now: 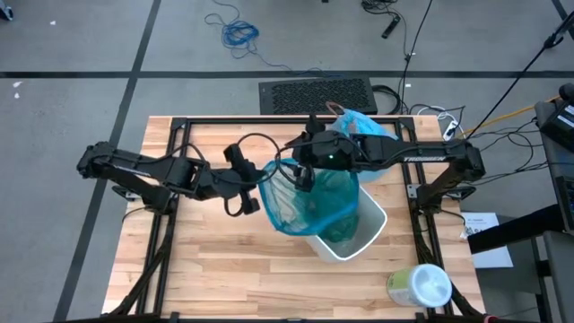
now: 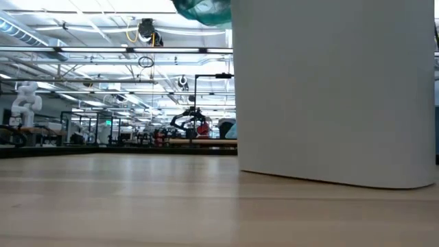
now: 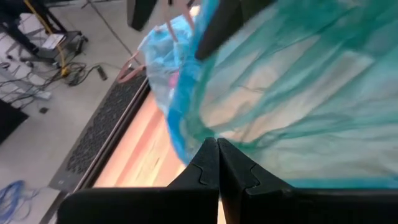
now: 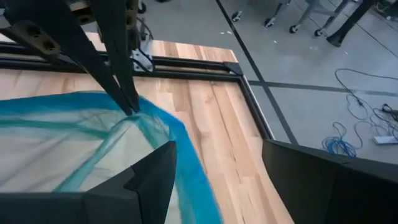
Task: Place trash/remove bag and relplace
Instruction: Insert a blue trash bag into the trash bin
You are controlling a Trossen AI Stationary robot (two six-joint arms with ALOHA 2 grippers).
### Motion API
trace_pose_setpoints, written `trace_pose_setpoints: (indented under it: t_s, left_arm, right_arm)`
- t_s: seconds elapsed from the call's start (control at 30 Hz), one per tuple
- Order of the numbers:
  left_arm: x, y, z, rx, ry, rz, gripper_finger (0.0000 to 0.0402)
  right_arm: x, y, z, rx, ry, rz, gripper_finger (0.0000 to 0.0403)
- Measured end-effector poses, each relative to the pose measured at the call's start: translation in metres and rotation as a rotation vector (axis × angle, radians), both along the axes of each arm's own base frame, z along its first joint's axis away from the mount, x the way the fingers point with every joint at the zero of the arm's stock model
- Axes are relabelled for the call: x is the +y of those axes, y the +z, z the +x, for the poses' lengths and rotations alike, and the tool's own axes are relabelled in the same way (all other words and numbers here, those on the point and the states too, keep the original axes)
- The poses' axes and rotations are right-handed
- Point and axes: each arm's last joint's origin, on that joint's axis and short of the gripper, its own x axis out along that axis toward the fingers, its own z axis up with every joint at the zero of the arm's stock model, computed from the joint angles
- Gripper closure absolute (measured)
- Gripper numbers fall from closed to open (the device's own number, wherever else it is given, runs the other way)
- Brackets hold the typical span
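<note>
left gripper (image 1: 261,187) was pressed together, pinching the rim of the teal-green bag (image 1: 316,199) on the side away from the white bin (image 1: 359,235); the left wrist view showed the two fingers (image 3: 205,171) shut tight with the film running just past their tips. right gripper (image 1: 303,176) hung above the bag's mouth, its fingers spread wide, one finger (image 4: 152,177) inside the rim and the other outside; whether it actually touched the film, could not tell.

the bag's mouth was held up and stretched open over the counter (image 1: 224,260), its lower part trailing down into the bin. the light-blue bag (image 1: 363,124) lay bunched at the far edge of the counter, behind the right arm, apart from the bin. no loose trash visible in any view. wipes tub (image 1: 419,285) lay near the counter's near right corner, clear of the work.

judgement: step in hand looked like opening the liner and seating it over the bin.

to do it well:
- keep the left pinch firm; thin film slips easily
- get the right gripper onto the opposite rim before pulling
- spread the two rims apart evenly, then lower over the bin lip
- avoid tugging sideways; the light bin could tip or slide
</note>
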Motion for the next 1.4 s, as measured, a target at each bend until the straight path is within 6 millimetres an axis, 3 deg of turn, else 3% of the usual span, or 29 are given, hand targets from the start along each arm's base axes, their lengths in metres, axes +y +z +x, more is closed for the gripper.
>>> trace_pose_setpoints:
  t_s: [0.27,0.53,1.0,1.4]
  left_arm:
    - [-0.009,0.005,0.003,-0.056,-0.1,-0.04,0.0402]
    - [-0.016,0.014,0.011,-0.154,-0.266,-0.115,0.0402]
    - [-0.038,-0.013,0.064,-0.219,-0.476,-0.2,0.0402]
    - [-0.049,0.008,0.063,-0.341,-0.56,-0.194,0.0402]
  right_arm:
    - [0.024,0.028,-0.038,-0.032,0.005,-0.026,0.0172]
    - [0.065,0.044,-0.091,0.003,0.103,0.111,0.0172]
    - [0.118,0.029,-0.143,0.189,0.069,0.252,0.0172]
    - [0.131,0.019,-0.166,0.292,-0.025,0.367,0.0172]
